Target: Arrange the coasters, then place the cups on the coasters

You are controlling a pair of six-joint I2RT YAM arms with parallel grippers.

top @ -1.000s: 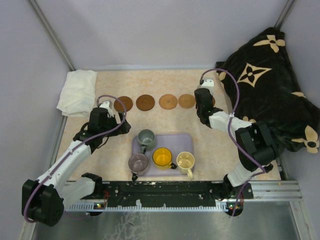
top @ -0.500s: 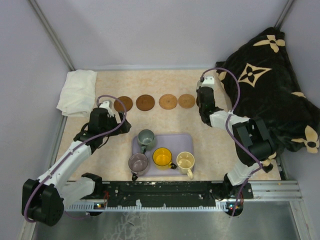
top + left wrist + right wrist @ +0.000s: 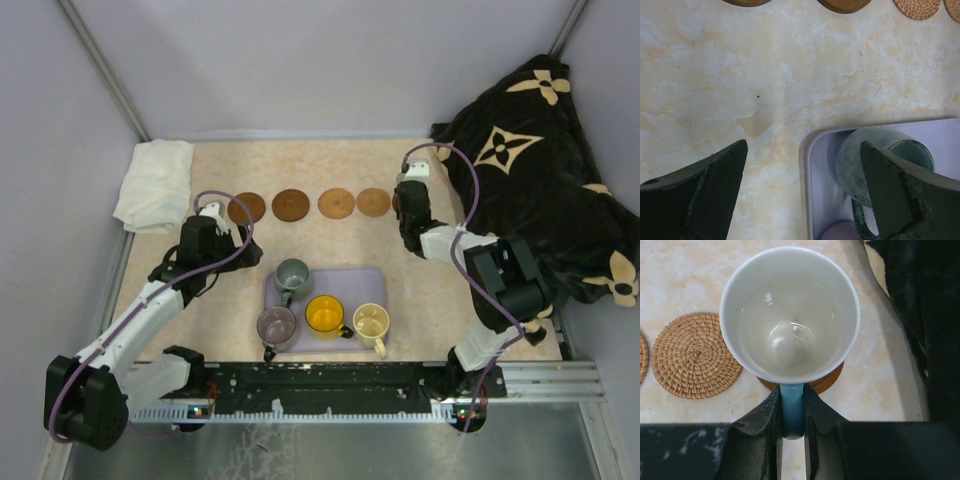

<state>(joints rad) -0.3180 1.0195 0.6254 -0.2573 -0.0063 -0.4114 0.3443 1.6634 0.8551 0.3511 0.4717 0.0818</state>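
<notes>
Four brown coasters (image 3: 291,205) lie in a row across the far side of the table. A fifth coaster (image 3: 832,380) peeks out beneath the white cup with a light blue outside (image 3: 790,315). My right gripper (image 3: 792,412) is shut on that cup's blue handle, at the row's right end (image 3: 405,205). Whether the cup rests on the coaster I cannot tell. The grey-green cup (image 3: 292,273), mauve cup (image 3: 276,324), orange-yellow cup (image 3: 324,314) and cream cup (image 3: 371,321) stand on the lavender tray (image 3: 375,280). My left gripper (image 3: 803,146) hangs open over the tray's left edge beside the grey-green cup (image 3: 870,155).
A folded white cloth (image 3: 155,185) lies at the far left corner. A black blanket with beige flower marks (image 3: 530,190) fills the right side, close to the right arm. A woven coaster (image 3: 695,355) sits just left of the held cup.
The right gripper, still holding the white and blue cup, has shifted slightly towards the far right, over the end coaster. The left arm has stayed put.
</notes>
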